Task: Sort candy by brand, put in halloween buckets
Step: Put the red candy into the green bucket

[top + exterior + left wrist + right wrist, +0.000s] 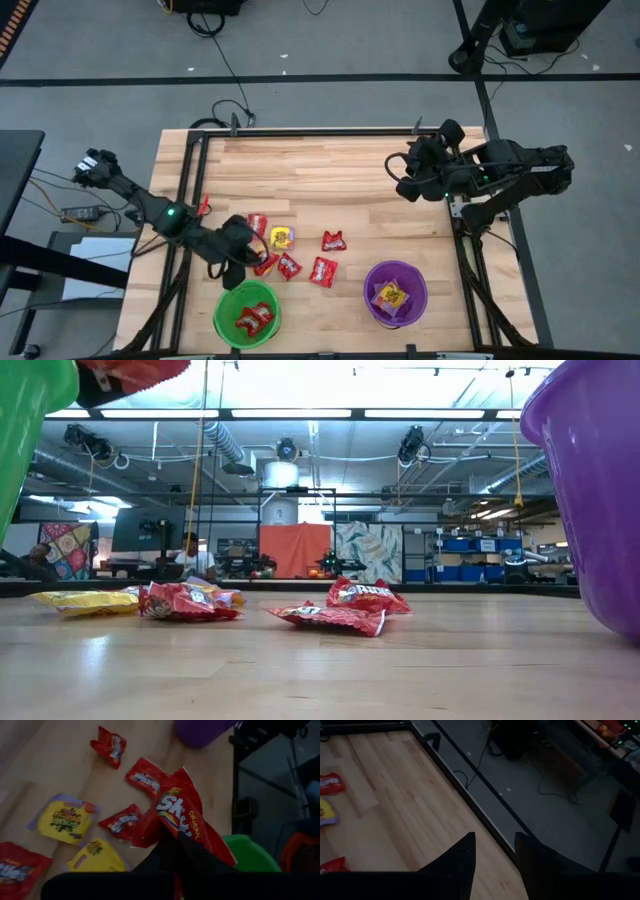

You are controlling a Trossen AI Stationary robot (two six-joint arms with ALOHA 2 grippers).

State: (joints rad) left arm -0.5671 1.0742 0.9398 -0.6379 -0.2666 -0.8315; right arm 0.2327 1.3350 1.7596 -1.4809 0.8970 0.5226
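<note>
In the high view the left claw (243,262) sits in the lower left of the frame, just above the rim of the green bucket (246,314), and it is clamped on a red Skittles packet (184,817). The left wrist view shows the dark fingers (172,852) pinching that packet's lower end, the packet lifted off the table (350,175) with the green bucket's rim just beside it. Two or three red packets already lie inside the green bucket. The purple bucket (396,292) stands in the lower right of the high view, well apart from the green one, and holds yellow packets, though their number is hard to make out.

Loose candy lies on the table between and above the two buckets: a yellow packet (282,238) near the left claw, a red packet (334,241) in the middle of the frame, another red packet (323,271) below it, and more red ones beside the claw. In the low view red and yellow packets lie flat on the wood, with the green bucket at the left edge and the purple at the right.

The right claw (405,178) hangs over the upper right of the table, away from the candy, its fingers (462,857) apart and holding nothing
</note>
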